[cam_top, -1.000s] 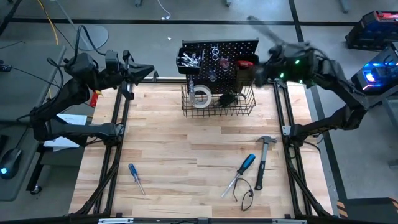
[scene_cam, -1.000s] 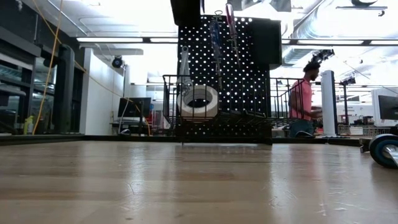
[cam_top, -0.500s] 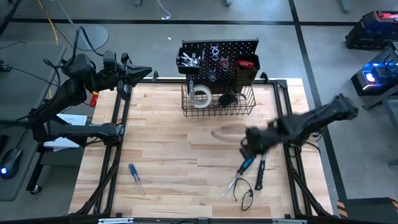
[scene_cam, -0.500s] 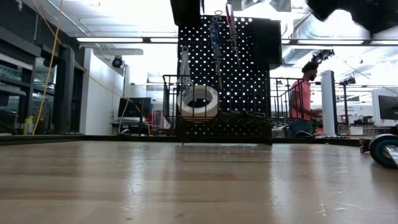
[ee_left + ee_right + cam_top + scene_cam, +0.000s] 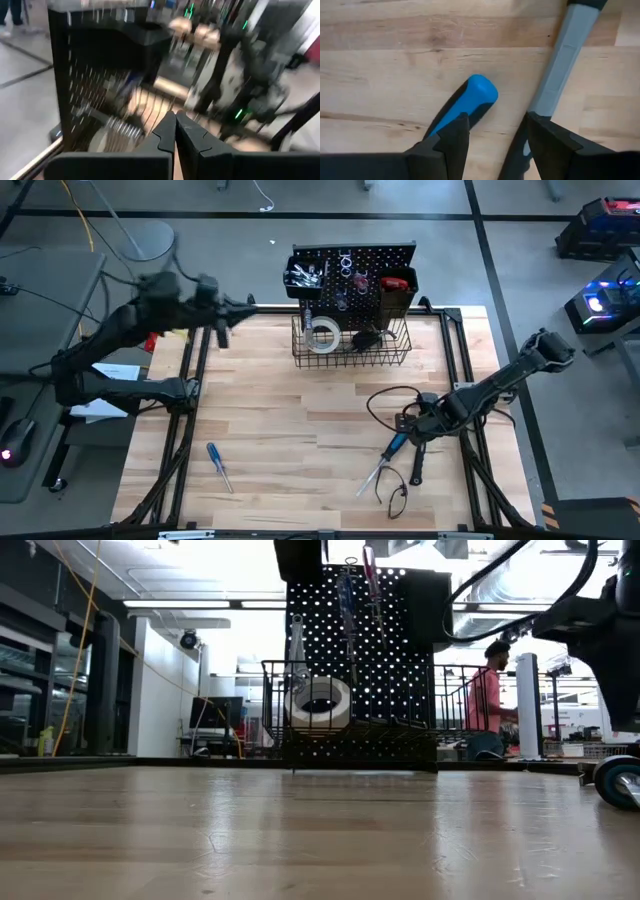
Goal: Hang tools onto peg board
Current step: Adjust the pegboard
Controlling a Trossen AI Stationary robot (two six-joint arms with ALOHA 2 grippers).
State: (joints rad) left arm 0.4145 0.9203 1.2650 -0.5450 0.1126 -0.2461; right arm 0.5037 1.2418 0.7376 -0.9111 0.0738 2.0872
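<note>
Low over the counter point(image 5: 300, 430), right gripper point(image 5: 492, 131) spread above the blue-handled screwdriver point(image 5: 465, 107), hammer point(image 5: 560, 60) just beside, left gripper point(image 5: 175, 132) clenched, seemingly empty, near the peg board point(image 5: 352, 265).

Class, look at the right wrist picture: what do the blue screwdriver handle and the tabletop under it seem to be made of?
The blue-and-black screwdriver handle looks like smooth moulded plastic with a darker, possibly rubbery grip: even colour, soft sheen. The pale tabletop looks like sealed wood: grain lines and plank seams.
</note>
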